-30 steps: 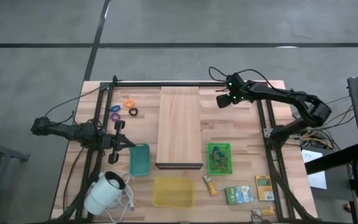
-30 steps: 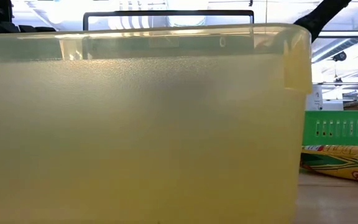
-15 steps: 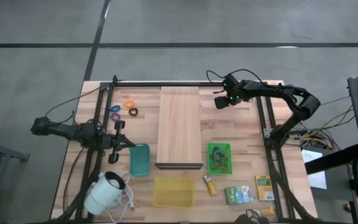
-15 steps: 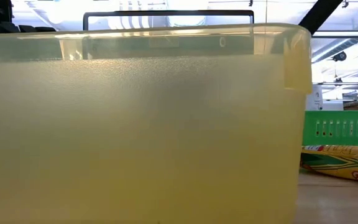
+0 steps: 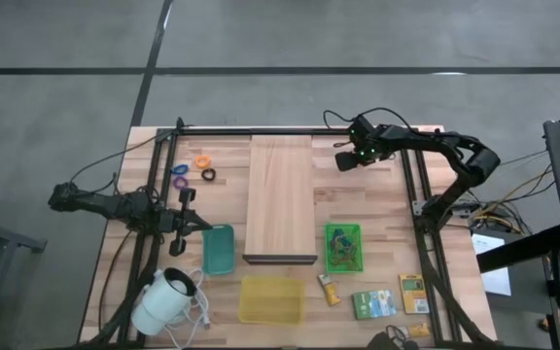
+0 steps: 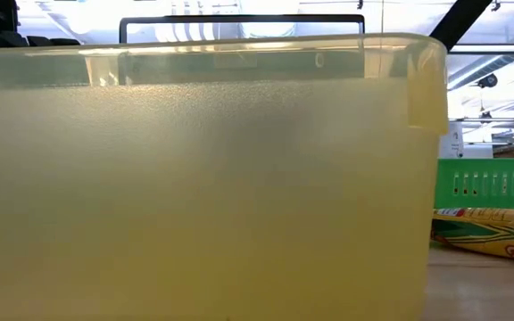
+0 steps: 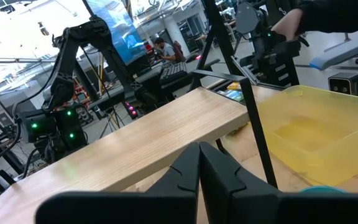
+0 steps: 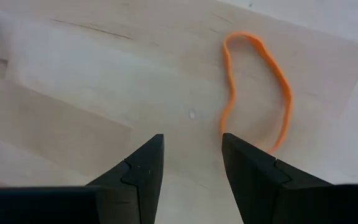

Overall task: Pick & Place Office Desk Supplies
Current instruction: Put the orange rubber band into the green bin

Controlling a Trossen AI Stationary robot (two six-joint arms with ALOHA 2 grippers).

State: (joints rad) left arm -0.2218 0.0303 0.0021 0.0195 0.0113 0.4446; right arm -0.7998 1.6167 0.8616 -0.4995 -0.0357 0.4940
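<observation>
Orange rubber band (image 8: 257, 93), yellow bin (image 5: 271, 297)

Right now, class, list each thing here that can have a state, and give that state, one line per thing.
Left end effector: shut, holding nothing, by the teal tray.
Right end effector: open, over the orange rubber band.
Orange rubber band: loose on the table, ungripped.
Yellow bin: upright, looks empty.
Green basket: upright, holds items.
Teal tray: upright, empty.

My overhead camera looks straight down on the whole worktop (image 5: 290, 194). My low one sits right against the yellow bin (image 6: 203, 178), which the overhead (image 5: 272, 298) shares.
</observation>
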